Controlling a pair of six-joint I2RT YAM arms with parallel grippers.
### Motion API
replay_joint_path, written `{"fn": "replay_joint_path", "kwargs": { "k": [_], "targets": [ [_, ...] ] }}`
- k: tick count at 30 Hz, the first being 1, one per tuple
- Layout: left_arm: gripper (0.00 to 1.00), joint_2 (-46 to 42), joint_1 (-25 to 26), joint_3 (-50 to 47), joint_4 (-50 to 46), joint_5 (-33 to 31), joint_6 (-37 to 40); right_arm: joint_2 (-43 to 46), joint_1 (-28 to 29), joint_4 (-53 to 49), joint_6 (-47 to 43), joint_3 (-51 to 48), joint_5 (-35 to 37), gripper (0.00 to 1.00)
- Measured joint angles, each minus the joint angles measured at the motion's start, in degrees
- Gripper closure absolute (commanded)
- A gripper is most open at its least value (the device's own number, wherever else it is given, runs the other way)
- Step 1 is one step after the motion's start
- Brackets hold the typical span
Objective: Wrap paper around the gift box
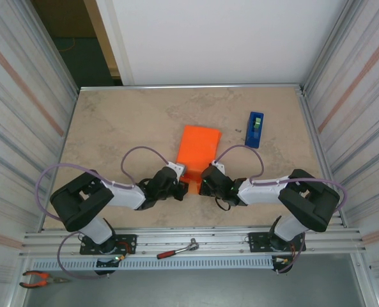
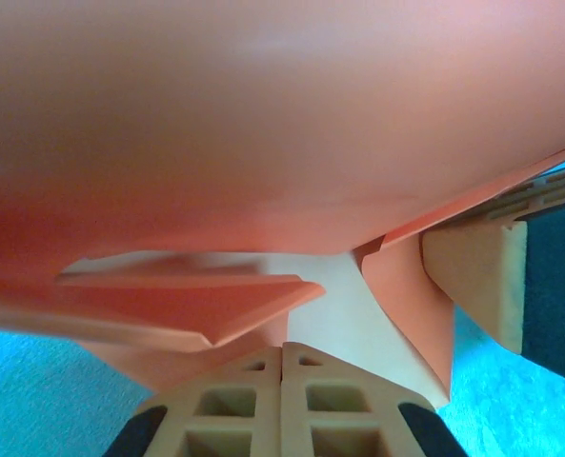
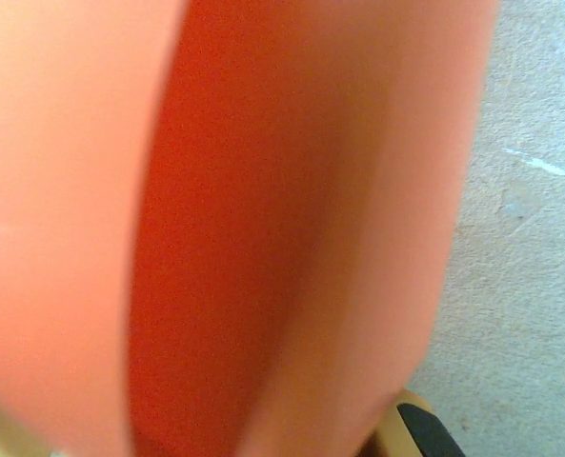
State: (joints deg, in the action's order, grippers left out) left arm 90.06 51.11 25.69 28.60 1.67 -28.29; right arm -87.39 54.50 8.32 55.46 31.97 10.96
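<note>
The orange paper (image 1: 199,146) lies mid-table, its near end raised between the two grippers. The gift box is hidden under it. My left gripper (image 1: 181,185) is at the paper's near left side. In the left wrist view its fingers (image 2: 282,354) are pressed together with nothing showing in the seam, under folded orange flaps (image 2: 196,305). My right gripper (image 1: 205,182) is at the near right side. One of its fingers (image 2: 473,281) stands against a paper edge. Close orange paper (image 3: 263,238) covers the right wrist view, with one finger (image 3: 411,428) peeking out at the bottom.
A blue tape dispenser (image 1: 255,129) stands to the right of the paper. A red-handled tool (image 1: 176,249) lies on the rail in front of the arm bases, and pliers (image 1: 41,278) lie at the lower left. Metal walls close in both sides.
</note>
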Motion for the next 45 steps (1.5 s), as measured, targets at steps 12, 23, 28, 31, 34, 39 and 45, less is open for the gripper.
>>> {"fn": "replay_joint_path", "kwargs": {
  "k": [12,23,28,31,34,39,45],
  "targets": [
    [0.93,-11.37,6.01,-2.23,-3.02,-0.57,-0.22,2.97,0.46,-5.95,-0.63,1.03,-1.64,1.0],
    [0.48,-21.7,-16.52,5.03,-14.12,5.33,-0.72,23.65,-14.58,-17.05,-5.03,2.71,-4.76,1.0],
    [0.41,-13.81,-23.41,10.69,-15.1,12.52,0.04,20.83,-25.46,-18.21,-7.72,5.05,-10.38,1.0],
    [0.41,-8.96,-24.44,12.81,-14.93,16.39,0.02,15.06,-27.61,-18.18,-9.16,8.26,-13.94,1.0],
    [0.41,-4.55,-24.44,13.46,-13.66,19.45,-0.28,8.94,-27.82,-17.4,-10.16,11.56,-16.57,1.0],
    [0.41,-1.11,-23.63,13.33,-11.67,21.31,-1.7,0.59,-27.8,-16.81,-11.56,15.52,-19.45,1.0],
    [0.41,-1.42,-19.93,12.28,-9.35,19.69,-2.64,-4.63,-27.96,-17.07,-13.07,18.6,-21.97,1.0]
  ]
}}
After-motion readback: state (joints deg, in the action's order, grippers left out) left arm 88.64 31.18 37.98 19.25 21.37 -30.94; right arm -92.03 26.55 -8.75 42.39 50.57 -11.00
